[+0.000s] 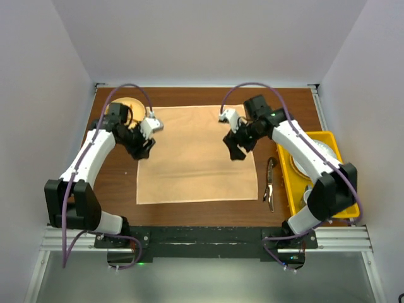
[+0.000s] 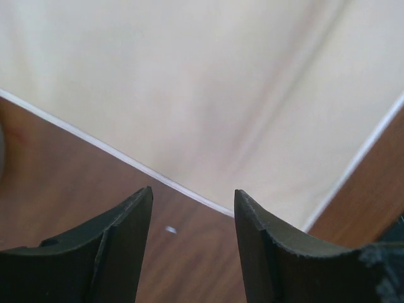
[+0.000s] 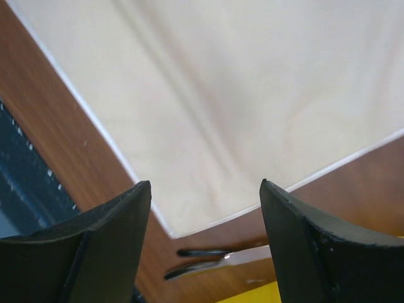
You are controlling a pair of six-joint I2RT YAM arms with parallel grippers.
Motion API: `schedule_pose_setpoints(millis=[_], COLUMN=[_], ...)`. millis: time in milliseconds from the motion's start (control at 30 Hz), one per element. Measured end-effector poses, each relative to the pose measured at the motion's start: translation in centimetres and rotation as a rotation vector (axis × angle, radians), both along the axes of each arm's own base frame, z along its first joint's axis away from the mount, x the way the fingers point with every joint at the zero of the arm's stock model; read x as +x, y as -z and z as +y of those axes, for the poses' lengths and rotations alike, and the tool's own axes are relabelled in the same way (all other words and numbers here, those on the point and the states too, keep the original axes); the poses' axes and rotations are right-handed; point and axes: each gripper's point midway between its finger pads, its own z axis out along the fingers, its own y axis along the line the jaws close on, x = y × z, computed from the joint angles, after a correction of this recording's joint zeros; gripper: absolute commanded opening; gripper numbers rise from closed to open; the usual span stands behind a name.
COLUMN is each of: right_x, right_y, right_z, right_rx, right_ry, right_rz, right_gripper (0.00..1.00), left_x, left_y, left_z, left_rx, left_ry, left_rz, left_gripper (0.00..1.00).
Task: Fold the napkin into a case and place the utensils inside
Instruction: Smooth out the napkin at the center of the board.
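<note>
napkin [image 1: 196, 158] x1, utensils [image 1: 270, 183] x2, bin [image 1: 325, 135] x1

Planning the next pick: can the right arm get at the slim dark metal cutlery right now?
Probably yes: the slim dark metal cutlery lies uncovered between the peach satin napkin and yellow plastic bin, and the right claw hangs open and empty.

Utensils [image 1: 270, 184] between napkin [image 1: 196, 154] and yellow bin [image 1: 323, 135]

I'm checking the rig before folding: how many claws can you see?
2. The left claw hangs at the left edge of the napkin; the right claw hangs over its right part. Both are open, holding nothing.
</note>
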Motion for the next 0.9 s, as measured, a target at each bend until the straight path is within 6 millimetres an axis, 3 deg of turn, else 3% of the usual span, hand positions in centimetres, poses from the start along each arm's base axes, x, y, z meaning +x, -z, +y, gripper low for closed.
schedule_pose_setpoints(millis=[67, 133, 167, 200, 267, 367, 433, 500, 567, 900], right_x=[1.9, 2.4, 2.4, 2.0, 0.5, -3.8, -6.6, -8.3, -8.9, -8.7], right_y=[-4.4, -6.8, -6.9, -6.3, -3.1, 3.5, 6.2, 7.7, 8.3, 12.1], right_z=[1.0, 1.1, 1.0, 0.7, -0.3, -2.9, -4.1, -4.8, -5.0, -7.4], right_rx=[0.075, 0.099, 0.091, 0.075, 0.015, -0.13, -0.206, -0.258, -0.285, -0.411], right_ry=[-0.002, -0.043, -0.067, -0.087, -0.133, -0.199, -0.247, -0.287, -0.306, -0.293], right_rz=[-0.142, -0.217, -0.227, -0.219, -0.156, -0.003, 0.073, 0.111, 0.113, 0.082], right_gripper=[0.64, 0.54, 0.52, 0.49, 0.41, 0.36, 0.36, 0.35, 0.32, 0.3], left_x=[3.1, 4.0, 3.8, 3.3, 1.6, -1.9, -4.8, -6.7, -7.5, -8.3], left_y=[-3.9, -6.0, -6.2, -5.9, -3.8, 0.8, 3.9, 5.4, 6.1, 8.3], left_z=[-1.0, -1.5, -1.7, -1.8, -1.7, -1.0, -0.3, 0.3, 0.6, 0.9], left_rx=[-0.055, -0.089, -0.099, -0.104, -0.094, -0.059, -0.022, 0.006, 0.029, 0.127], left_ry=[-0.002, 0.013, 0.02, 0.029, 0.052, 0.063, 0.066, 0.061, 0.057, 0.063], left_rz=[-0.138, -0.213, -0.22, -0.213, -0.158, -0.024, 0.074, 0.128, 0.144, 0.137], left_gripper=[0.58, 0.53, 0.51, 0.47, 0.44, 0.4, 0.39, 0.39, 0.38, 0.36])
